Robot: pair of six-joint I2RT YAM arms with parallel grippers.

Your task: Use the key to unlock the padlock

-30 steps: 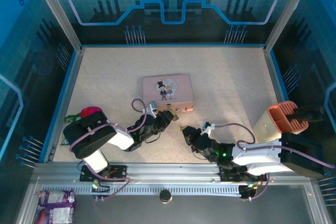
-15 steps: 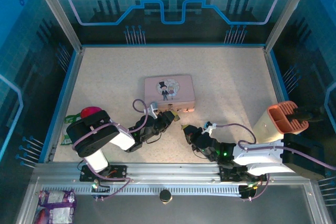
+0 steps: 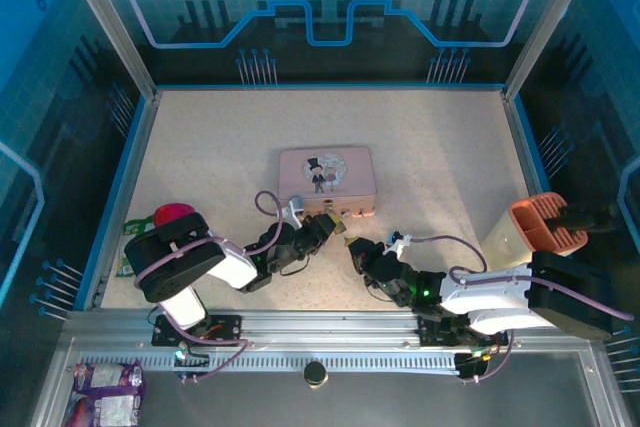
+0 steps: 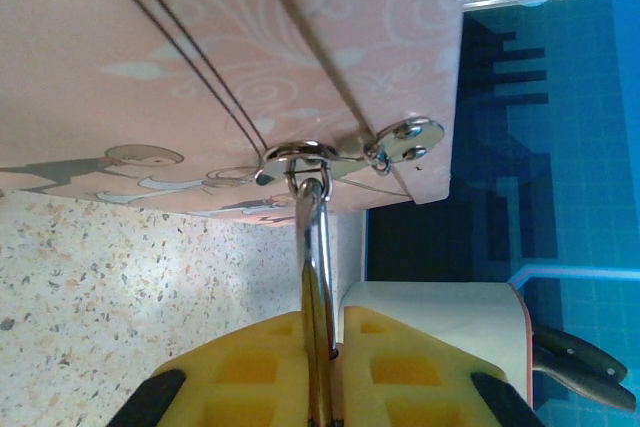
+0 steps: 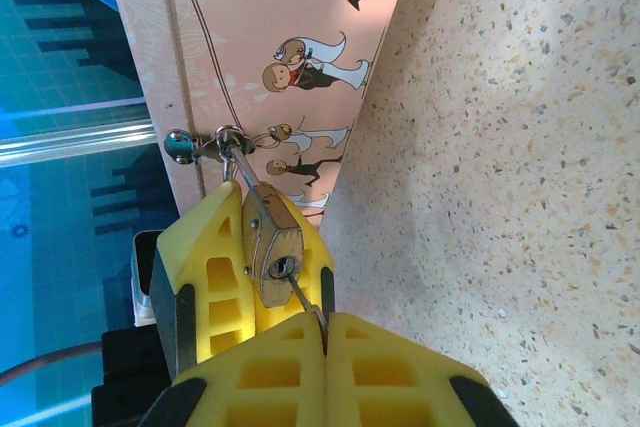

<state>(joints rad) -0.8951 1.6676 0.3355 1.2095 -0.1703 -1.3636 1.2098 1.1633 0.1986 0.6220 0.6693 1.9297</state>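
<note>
Wrist view: key (image 5: pixel 303 299) at padlock (image 5: pixel 268 239) keyhole (image 5: pixel 284 268)

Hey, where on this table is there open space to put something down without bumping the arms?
Bare tabletop runs across the far side behind the pink tin, and between the tin and the orange-topped container. Crowded: just in front of the tin, where the left gripper and right gripper meet at the padlock.
</note>
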